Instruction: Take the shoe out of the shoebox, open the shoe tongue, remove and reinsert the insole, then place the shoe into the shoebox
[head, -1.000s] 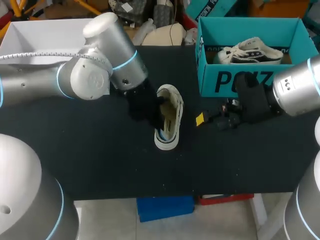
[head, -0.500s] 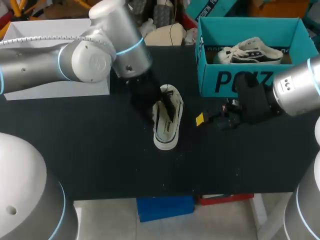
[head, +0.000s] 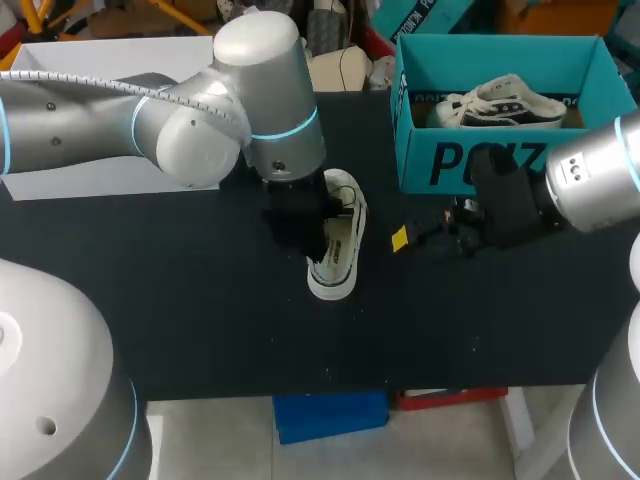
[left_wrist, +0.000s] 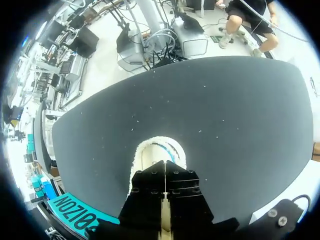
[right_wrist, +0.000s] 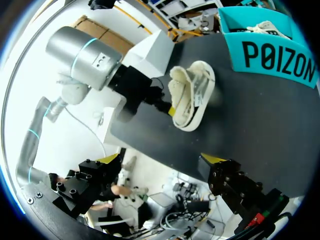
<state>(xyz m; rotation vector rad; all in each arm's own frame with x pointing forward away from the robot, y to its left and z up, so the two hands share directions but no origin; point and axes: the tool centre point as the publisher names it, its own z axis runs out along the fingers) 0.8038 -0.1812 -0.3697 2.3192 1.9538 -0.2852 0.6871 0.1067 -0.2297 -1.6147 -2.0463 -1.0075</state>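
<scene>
A white shoe (head: 340, 248) lies mid-table on the black surface, its opening turned toward my left arm. My left gripper (head: 305, 232) is against the shoe's left side. In the left wrist view its fingers (left_wrist: 150, 182) are pressed together on a thin cream strip of the shoe, and the shoe's heel (left_wrist: 160, 149) shows just ahead. The right wrist view shows the left gripper's yellow tips (right_wrist: 171, 111) at the edge of the shoe (right_wrist: 192, 95). My right gripper (head: 418, 240) stands open right of the shoe, in front of the teal shoebox (head: 480, 162), with nothing between its fingers (right_wrist: 214, 160).
A second white shoe (head: 500, 102) lies inside the teal shoebox (right_wrist: 272, 57) at the back right. A white box (head: 90, 60) stands at the back left behind my left arm. The table's front half is bare black surface.
My left arm has swung to the right over the shoe. Its gripper stayed nearly shut on the shoe's edge. The right arm has not moved.
</scene>
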